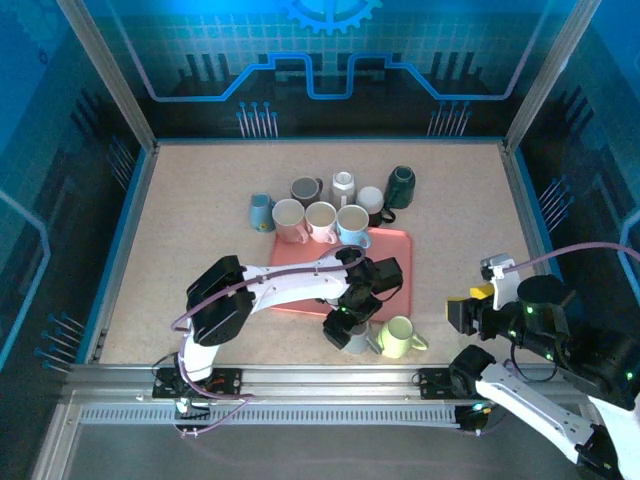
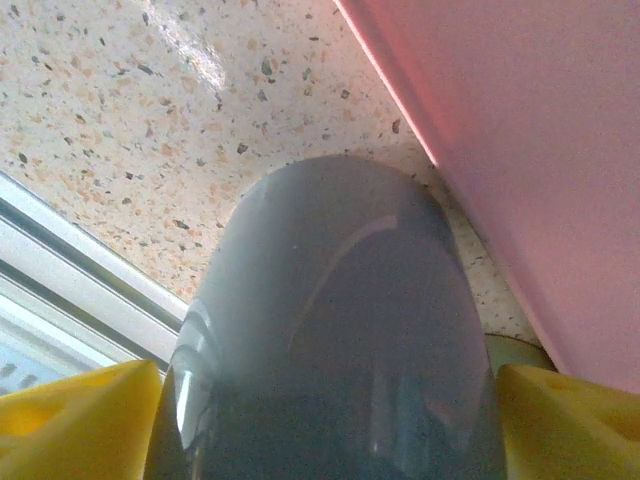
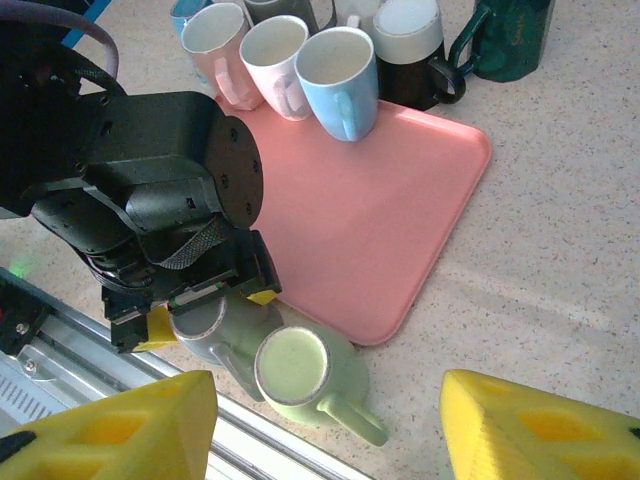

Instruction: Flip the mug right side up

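A grey mug (image 1: pixel 357 338) (image 2: pixel 330 300) (image 3: pixel 215 325) stands base up on the table, just off the pink tray's front edge. My left gripper (image 1: pixel 350 325) (image 2: pixel 330 400) (image 3: pixel 205 312) reaches down over it, one yellow finger (image 2: pixel 90 410) to each side of its wall, closing on it. A light green mug (image 1: pixel 398 337) (image 3: pixel 300 370) stands upside down right beside it, touching or nearly so, handle pointing right. My right gripper (image 1: pixel 475 305) (image 3: pixel 330 430) hovers open to the right, nothing between its fingers.
The pink tray (image 1: pixel 385 245) (image 2: pixel 540 150) (image 3: pixel 370 200) lies mid-table, its near part bare. Several mugs cluster along its far edge, among them a blue one (image 3: pixel 338 65), a pink one (image 3: pixel 215 40) and a dark green one (image 1: pixel 401 185). The metal front rail (image 2: pixel 70 270) runs close in front of the grey mug.
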Available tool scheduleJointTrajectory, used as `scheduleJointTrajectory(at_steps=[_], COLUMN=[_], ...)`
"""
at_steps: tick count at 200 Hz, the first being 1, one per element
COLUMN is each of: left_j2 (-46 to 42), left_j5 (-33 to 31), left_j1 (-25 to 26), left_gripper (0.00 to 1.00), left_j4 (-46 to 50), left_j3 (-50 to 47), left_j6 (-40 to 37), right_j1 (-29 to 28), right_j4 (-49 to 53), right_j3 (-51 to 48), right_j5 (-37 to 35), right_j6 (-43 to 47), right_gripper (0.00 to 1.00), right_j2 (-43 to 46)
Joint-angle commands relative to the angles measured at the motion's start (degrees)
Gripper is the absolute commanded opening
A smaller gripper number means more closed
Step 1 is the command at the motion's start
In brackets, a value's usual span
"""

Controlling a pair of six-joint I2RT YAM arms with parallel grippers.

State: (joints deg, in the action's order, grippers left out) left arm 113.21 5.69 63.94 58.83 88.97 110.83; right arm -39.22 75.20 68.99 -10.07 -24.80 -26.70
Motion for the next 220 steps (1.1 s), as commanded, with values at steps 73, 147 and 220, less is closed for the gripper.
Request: scheduleJointTrajectory(at_steps=[73,147,220], left_j2=[-7.4,-31.6,-63.3], left_j5=[-5.7,-19.0,-0.1], left_j1=[-0.1,-3.2,-22.9], left_gripper=[0.64,0.62,0.57], left_j4=[5.2,1.3,-36.3], left_j3=[-2.8,-9.5,-25.8], left_j6=[-0.9,-22.4,-60.1], right_j1=[-0.1,-0.1,2.1], right_j4=[-0.1,-12.0,-39.2], right_j3=[-0.6,-3.4,-3.2], right_j5=[-0.6,15.6,47.3], right_j6=[-0.5,-4.8,-11.4], right_gripper=[0.62,0.62,0.69], right_j2=[1.1,-3.1,-23.5])
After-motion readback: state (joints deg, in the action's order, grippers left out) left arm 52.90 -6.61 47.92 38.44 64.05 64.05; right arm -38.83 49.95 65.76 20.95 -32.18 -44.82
